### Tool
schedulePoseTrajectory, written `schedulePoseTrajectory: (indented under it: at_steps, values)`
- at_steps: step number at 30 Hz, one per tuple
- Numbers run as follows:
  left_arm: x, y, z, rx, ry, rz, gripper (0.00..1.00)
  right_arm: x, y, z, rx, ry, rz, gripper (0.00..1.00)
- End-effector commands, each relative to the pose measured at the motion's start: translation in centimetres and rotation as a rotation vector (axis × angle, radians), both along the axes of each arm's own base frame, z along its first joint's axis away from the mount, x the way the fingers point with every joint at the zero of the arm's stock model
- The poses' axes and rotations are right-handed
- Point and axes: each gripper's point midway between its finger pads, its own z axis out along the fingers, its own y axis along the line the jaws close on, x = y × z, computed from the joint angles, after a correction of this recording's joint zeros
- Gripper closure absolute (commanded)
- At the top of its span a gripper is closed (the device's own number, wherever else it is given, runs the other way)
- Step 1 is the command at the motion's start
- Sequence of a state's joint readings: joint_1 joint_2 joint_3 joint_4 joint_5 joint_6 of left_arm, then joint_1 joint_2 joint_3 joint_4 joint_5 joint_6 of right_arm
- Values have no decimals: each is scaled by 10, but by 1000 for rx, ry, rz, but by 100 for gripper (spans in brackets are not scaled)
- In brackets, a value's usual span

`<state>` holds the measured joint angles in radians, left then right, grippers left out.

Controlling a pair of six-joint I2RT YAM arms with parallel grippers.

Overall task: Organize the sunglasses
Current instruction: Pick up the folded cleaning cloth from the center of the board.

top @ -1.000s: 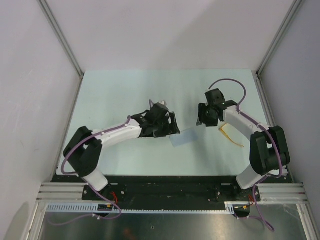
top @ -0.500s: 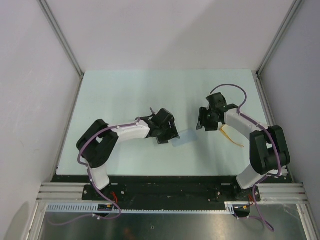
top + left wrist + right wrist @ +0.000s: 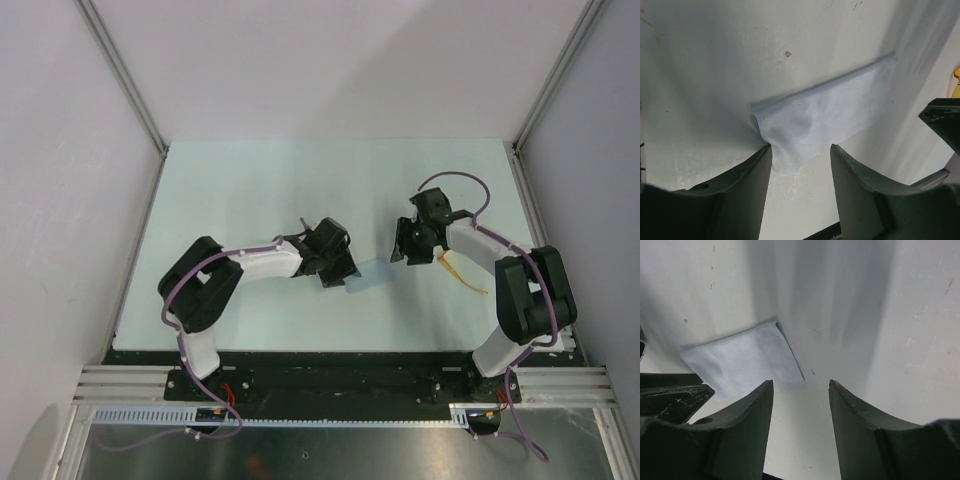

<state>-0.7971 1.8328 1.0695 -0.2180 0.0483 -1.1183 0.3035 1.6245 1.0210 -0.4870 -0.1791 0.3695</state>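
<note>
The sunglasses, with a thin yellow-orange frame, lie on the table at the right, beside my right arm; a yellow sliver of them shows at the right edge of the left wrist view. A flat blue-grey cloth lies between my two grippers and also shows in the left wrist view and the right wrist view. My left gripper is open, low at the cloth's near corner, one finger touching its edge. My right gripper is open and empty, just off the cloth's other side.
The pale table is walled at the left, back and right. The other arm's dark fingers show at the right wrist view's left edge, and the right arm's finger at the left wrist view's right edge. The white case is not in view.
My left arm folded back and its gripper dropped low to the cloth's left edge. My right gripper shifted slightly left and down toward the cloth. The sunglasses stayed put.
</note>
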Motion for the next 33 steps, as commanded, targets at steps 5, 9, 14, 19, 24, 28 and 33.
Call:
schedulePoseTrajectory:
  at_steps: [5, 9, 14, 19, 24, 28, 33]
  values:
    - [-8, 16, -29, 78, 48, 30, 46, 2, 6, -11, -2, 2, 42, 48]
    - [-10, 21, -31, 86, 49, 39, 48, 2, 6, -15, -9, 6, 48, 48]
    - [-14, 25, -34, 91, 64, 47, 52, 2, 9, -19, -18, 2, 72, 48]
    - [-19, 31, -39, 104, 78, 53, 57, -2, 15, -23, -31, 2, 113, 49]
    - [-20, 37, -42, 117, 87, 67, 59, -5, 22, -28, -39, 5, 146, 52]
    - [-22, 40, -44, 123, 96, 71, 60, -6, 24, -33, -46, 11, 156, 54]
    - [-25, 42, -48, 129, 110, 69, 60, -9, 31, -39, -44, 21, 174, 60]
